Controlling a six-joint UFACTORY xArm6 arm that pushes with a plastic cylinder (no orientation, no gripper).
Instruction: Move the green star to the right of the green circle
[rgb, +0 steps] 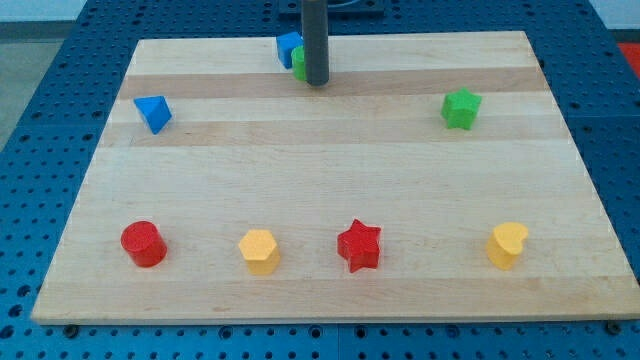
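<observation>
The green star (461, 108) sits upright on the counter (330, 150), at three o'clock from my tip (317, 82). My tip touches the half-hidden green circle (298, 63); there is no claw, only a bare rod.

board: pale wooden board (330, 150) under me | base: blue perforated bench (40, 60) around it | light: even, soft shadows
</observation>
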